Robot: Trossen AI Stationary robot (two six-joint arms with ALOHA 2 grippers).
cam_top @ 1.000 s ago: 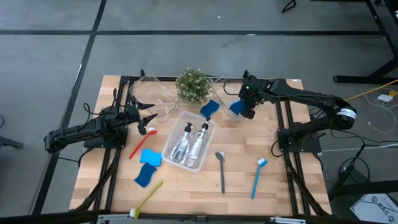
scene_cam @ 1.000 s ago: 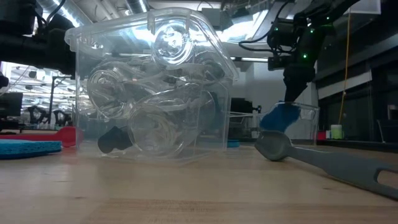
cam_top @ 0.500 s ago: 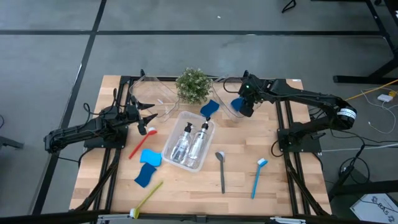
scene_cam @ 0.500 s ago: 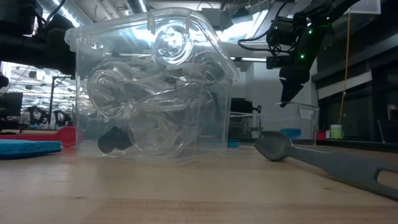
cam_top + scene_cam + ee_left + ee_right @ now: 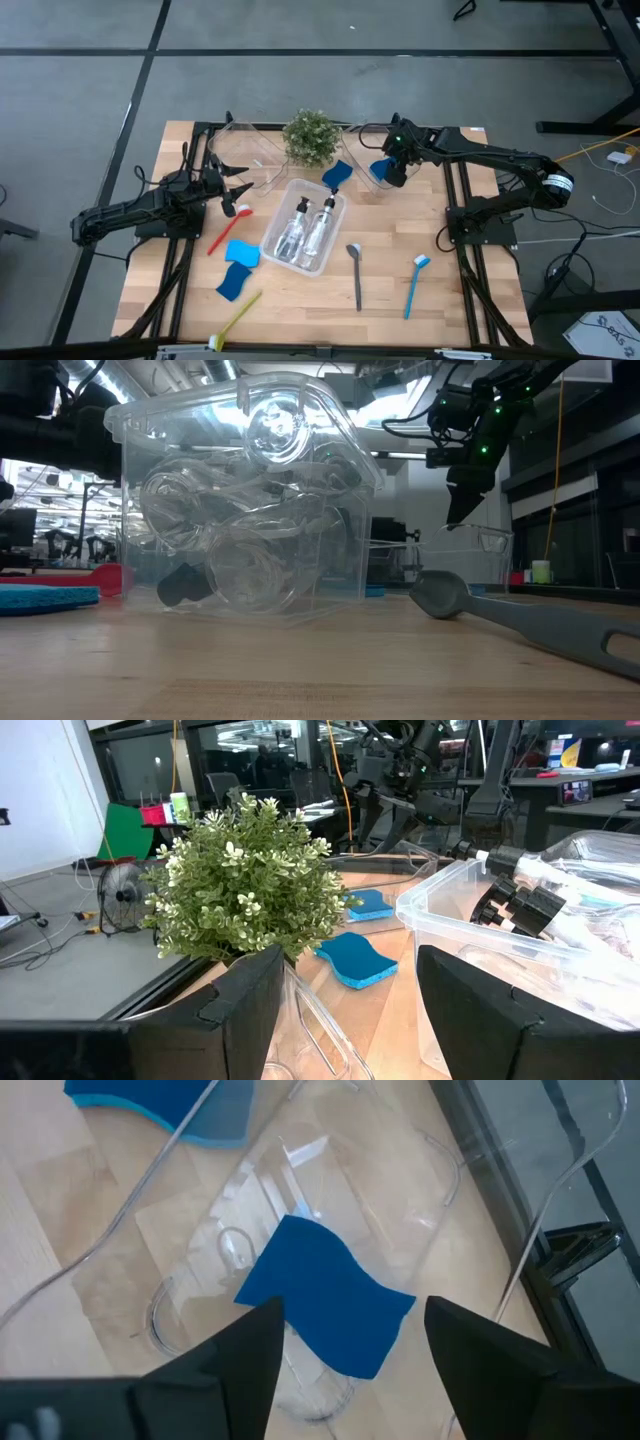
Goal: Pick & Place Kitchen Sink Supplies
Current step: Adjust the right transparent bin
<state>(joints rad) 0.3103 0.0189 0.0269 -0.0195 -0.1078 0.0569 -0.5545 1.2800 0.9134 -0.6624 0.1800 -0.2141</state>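
Note:
My right gripper (image 5: 391,170) hangs open over a clear bin (image 5: 400,1190) at the table's far right. A blue sponge (image 5: 322,1295) lies flat on that bin's bottom, below and between the fingers, untouched. A second blue sponge (image 5: 337,175) lies on the wood beside that bin. A clear bin (image 5: 334,235) in the middle holds two pump bottles (image 5: 306,225). My left gripper (image 5: 237,192) waits open at the far left, by the red brush (image 5: 224,228). Two more sponges (image 5: 237,266), a yellow-green brush (image 5: 236,318), a grey spoon (image 5: 355,272) and a blue brush (image 5: 414,284) lie on the table.
A small potted plant (image 5: 309,137) stands at the far middle between the arms. Another clear bin (image 5: 250,150) sits left of the plant, in front of my left gripper. Bare wood shows along the near right of the table.
My right gripper has opened and let go of the blue sponge. The sponge hung below its fingers a second ago and has fallen into the clear bin at the far right, where it lies flat. The gripper has stayed above the bin.

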